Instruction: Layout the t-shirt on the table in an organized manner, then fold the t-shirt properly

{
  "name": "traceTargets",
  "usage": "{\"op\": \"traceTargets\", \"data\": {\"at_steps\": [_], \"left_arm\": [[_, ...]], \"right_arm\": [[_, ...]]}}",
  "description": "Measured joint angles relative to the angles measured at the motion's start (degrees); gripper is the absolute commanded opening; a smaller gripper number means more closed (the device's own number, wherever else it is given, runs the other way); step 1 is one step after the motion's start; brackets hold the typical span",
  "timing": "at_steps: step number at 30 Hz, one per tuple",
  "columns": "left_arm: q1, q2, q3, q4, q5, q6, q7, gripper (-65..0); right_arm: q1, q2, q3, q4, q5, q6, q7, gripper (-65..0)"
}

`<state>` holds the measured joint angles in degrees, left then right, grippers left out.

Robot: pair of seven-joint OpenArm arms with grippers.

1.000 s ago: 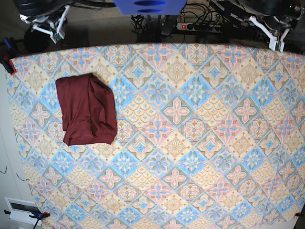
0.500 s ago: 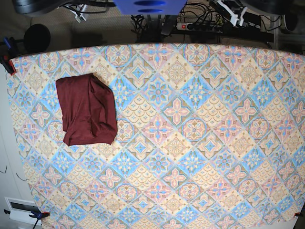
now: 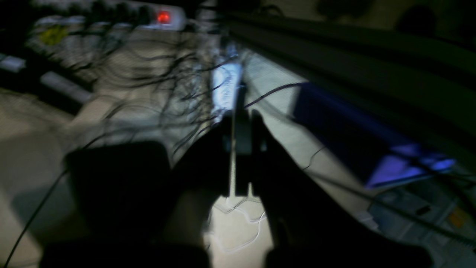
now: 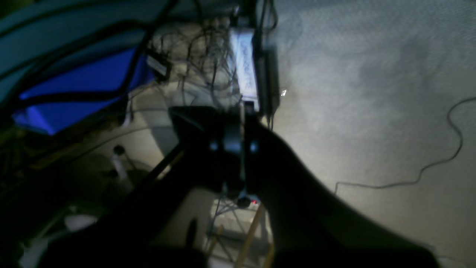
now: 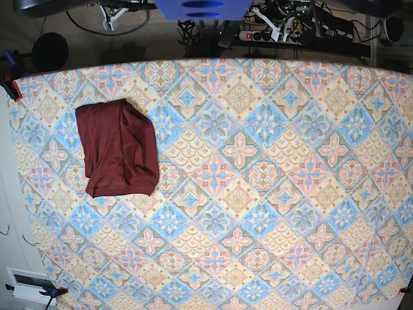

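Note:
The t-shirt [image 5: 118, 147], dark maroon, lies folded into a compact rectangle on the left part of the table [image 5: 258, 194], with nothing touching it. Both arms are drawn back beyond the table's far edge. In the base view only white parts of the left gripper [image 5: 282, 26] and the right gripper [image 5: 113, 11] show at the top. In the left wrist view the left gripper [image 3: 241, 116] is a dark silhouette, shut and holding nothing, hanging over the floor. The right gripper [image 4: 243, 111] is likewise shut and holding nothing. Neither wrist view shows the shirt.
A power strip [image 5: 271, 35] and tangled cables [image 3: 156, 78] lie on the floor behind the table. A blue mount [image 5: 202, 8] sits at the top centre. Clamps [image 5: 9, 84] grip the cloth at the left edge.
Both arms have swung inward along the far edge, away from the table's corners. The shirt has not moved.

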<state>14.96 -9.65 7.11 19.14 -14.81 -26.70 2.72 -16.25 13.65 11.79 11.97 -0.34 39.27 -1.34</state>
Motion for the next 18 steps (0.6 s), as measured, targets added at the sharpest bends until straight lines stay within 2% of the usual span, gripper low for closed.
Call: {"op": "traceTargets", "data": {"at_steps": [1,2,4,8,11,13,15,18], "left_arm": [[-0.6,0.5,1.1,-1.6,-0.2,0.2,-2.0,-65.0],[-0.7,0.7,1.5,-2.1,-0.2,0.1,-3.0,-65.0],[-0.9,1.4,2.1,-2.7,-0.2,0.0,-4.4,-65.0],[-1.5,2.4,4.0,-2.7,0.1,-0.1,-4.3,-65.0],[-2.3,2.2,4.0,-2.7,-0.4,0.0,-4.6,-65.0],[-3.0,1.9,3.9,-2.6,-0.6,0.2,-5.1,-65.0],[-3.2,1.9,3.9,-2.5,-0.6,0.1,-5.1,-65.0],[-3.0,1.9,3.9,-2.5,-0.6,0.1,-5.1,-65.0]], "right_arm": [[0.0,-0.2,0.0,-0.8,-0.7,-0.1,1.3,-63.2],[-0.1,-1.1,0.0,-0.9,-0.6,-1.6,2.0,-63.0],[0.8,-3.5,0.0,-1.2,-0.3,-8.5,3.5,-63.0],[3.8,-7.8,-0.3,-1.0,-1.0,-12.8,3.7,-62.8],[3.7,-6.4,-0.3,-0.9,-1.0,-16.7,4.1,-62.8],[2.9,-5.2,-0.1,-1.0,-1.0,-20.7,2.8,-62.8],[2.7,-4.6,-0.1,-1.2,-1.0,-21.8,1.1,-62.8],[4.6,-5.8,-0.1,-1.6,-1.2,-21.4,0.6,-62.8]]}}
